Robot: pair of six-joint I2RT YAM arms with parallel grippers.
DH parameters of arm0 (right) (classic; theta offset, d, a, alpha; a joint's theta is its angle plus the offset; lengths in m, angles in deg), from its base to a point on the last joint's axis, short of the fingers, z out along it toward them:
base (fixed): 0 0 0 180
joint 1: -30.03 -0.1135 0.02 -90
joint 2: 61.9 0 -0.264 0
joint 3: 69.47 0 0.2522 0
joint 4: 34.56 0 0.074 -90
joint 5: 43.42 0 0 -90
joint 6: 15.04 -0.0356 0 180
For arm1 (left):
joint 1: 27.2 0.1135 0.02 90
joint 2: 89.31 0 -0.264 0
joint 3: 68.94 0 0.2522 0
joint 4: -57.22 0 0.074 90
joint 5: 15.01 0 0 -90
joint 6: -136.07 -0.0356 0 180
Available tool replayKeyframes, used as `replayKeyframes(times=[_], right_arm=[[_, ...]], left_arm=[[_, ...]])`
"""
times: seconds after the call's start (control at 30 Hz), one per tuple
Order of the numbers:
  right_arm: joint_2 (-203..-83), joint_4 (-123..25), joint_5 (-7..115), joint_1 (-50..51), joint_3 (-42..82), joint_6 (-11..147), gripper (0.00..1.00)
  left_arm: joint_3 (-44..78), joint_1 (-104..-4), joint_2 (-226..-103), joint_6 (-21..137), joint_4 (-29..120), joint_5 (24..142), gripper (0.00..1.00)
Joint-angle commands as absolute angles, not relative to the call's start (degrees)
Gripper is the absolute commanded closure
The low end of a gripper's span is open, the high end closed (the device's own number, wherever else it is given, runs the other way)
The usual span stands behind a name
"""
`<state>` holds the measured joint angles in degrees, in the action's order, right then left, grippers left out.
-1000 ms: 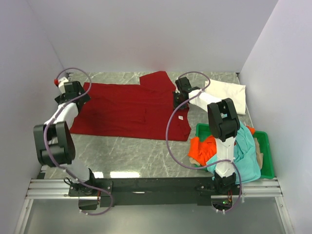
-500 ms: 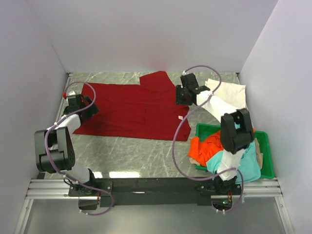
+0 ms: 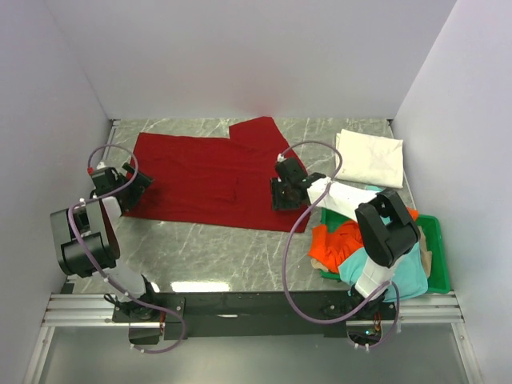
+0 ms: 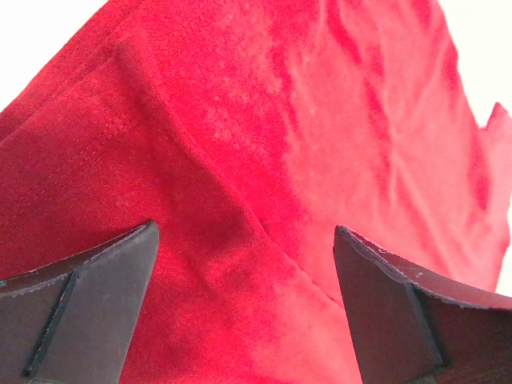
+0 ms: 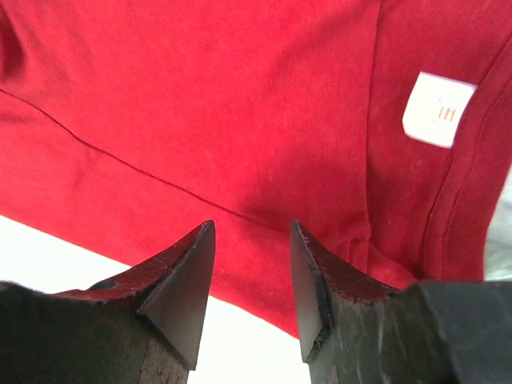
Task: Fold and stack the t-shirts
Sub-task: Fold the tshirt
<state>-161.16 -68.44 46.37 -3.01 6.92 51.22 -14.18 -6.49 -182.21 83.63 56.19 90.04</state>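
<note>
While one dark red t-shirt (image 3: pixel 208 172) lies spread on the counter (image 3: pixel 224 248), one folded white t-shirt (image 3: pixel 370 158) sits far right. One orange t-shirt (image 3: pixel 336 240) and one teal t-shirt (image 3: pixel 400 268) fill the tray (image 3: pixel 437 248). Left gripper (image 4: pixel 244 232) and right gripper (image 5: pixel 252 228), both released, hover over the red cloth.

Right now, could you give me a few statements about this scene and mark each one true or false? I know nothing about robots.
1. The dark red t-shirt lies spread out on the table. True.
2. The white t-shirt sits inside the green tray. False: it lies on the table, beyond the tray.
3. The orange t-shirt is bunched up in the green tray. True.
4. The left hand is clamped shut on the dark red t-shirt. False: its fingers stand wide apart at the shirt's left edge.
</note>
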Motion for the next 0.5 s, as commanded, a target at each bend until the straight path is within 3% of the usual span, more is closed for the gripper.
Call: replayKeyframes(times=[0.0,0.47], right_arm=[[-161.47,-65.29,45.35,-4.25,5.73,48.69,0.51],[-160.25,-65.99,42.89,-7.94,-2.62,43.42,0.52]], left_arm=[[-16.94,-4.18,-185.11,85.27,55.86,93.8,0.0],[-26.96,3.98,-180.37,88.69,58.66,96.52,0.0]])
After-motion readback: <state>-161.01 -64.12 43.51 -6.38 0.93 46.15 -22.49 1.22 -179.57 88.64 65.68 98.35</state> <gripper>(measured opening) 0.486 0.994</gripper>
